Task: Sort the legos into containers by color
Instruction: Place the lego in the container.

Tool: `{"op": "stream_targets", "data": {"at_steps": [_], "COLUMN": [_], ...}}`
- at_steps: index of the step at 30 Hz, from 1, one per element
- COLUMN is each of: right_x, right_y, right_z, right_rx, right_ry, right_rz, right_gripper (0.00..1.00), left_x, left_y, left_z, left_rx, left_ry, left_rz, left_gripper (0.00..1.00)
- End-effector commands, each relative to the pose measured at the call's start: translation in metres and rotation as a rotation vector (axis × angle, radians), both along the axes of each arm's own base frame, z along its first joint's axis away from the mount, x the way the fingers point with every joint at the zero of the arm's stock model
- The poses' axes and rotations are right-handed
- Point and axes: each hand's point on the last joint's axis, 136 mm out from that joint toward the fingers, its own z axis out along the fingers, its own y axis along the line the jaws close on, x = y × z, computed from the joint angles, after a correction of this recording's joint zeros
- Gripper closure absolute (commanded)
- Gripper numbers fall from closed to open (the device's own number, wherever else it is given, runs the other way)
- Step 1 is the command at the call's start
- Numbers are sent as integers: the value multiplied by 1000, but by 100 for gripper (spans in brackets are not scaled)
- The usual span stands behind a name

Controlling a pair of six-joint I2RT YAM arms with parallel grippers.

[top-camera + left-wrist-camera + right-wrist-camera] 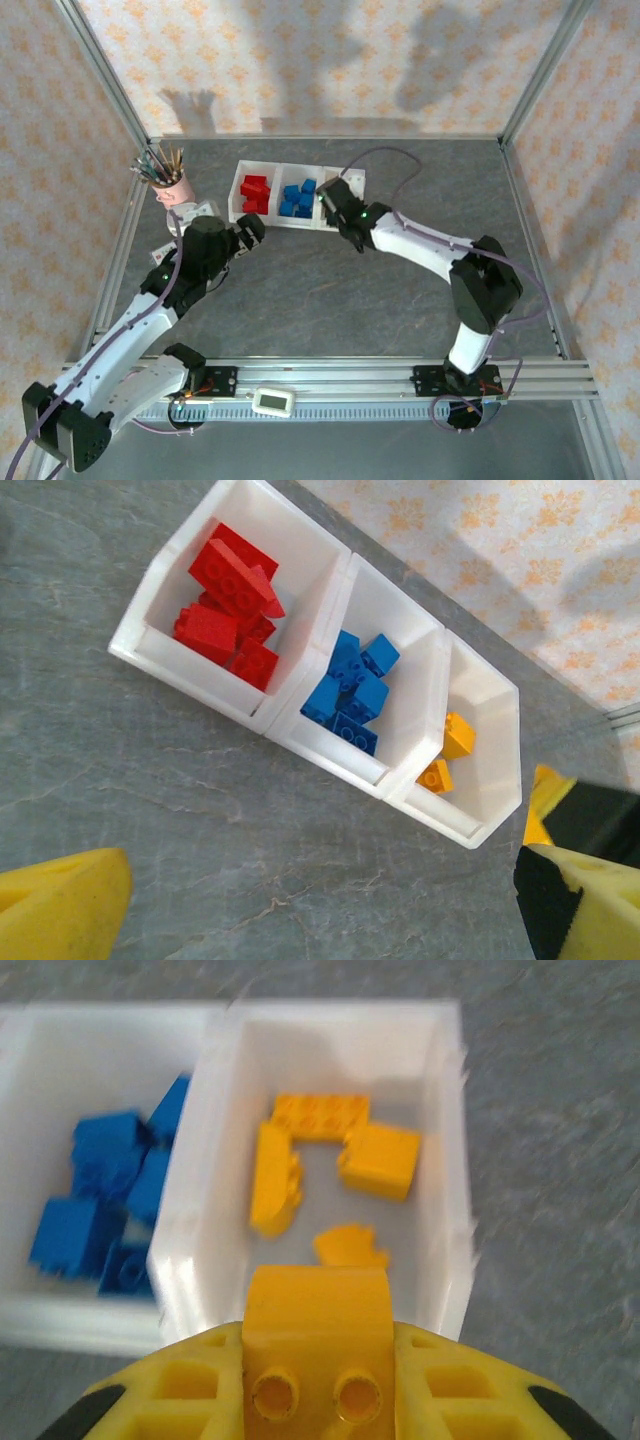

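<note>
The tray (335,592) is white, with red legos (232,600), blue legos (350,690), yellow legos (378,1160); grey veined worktop (150,800); cream walls (300,60) with orange flowers.

You're facing a robot lab test cell, aluminium-profile frame (107,70), patterned backdrop panels (320,60), grey stone-look tabletop (320,295), arm-mounting rail (340,372).

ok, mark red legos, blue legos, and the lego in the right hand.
red legos (235,577), left wrist view, top brick's face
blue legos (350,688), left wrist view, middle of pile
held yellow lego (318,1305), right wrist view, its upper face
</note>
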Motion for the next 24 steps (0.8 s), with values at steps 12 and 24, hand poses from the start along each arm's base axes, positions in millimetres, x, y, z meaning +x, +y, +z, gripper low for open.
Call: {"op": "stream_targets", "data": {"at_steps": [12, 24], "right_x": [104, 35], "right_y": [-7, -97], "right_z": [-8, 64], "right_rx": [-74, -39], "right_ry": [-53, -254], "right_rz": [-48, -202], "right_gripper": [41, 0], "left_x": [38, 31], "left_y": [-14, 29], "left_z": [19, 1], "left_rx": [13, 156], "left_ry": [-101, -119], "left_rz": [-32, 103], "left_gripper": [1, 1]}}
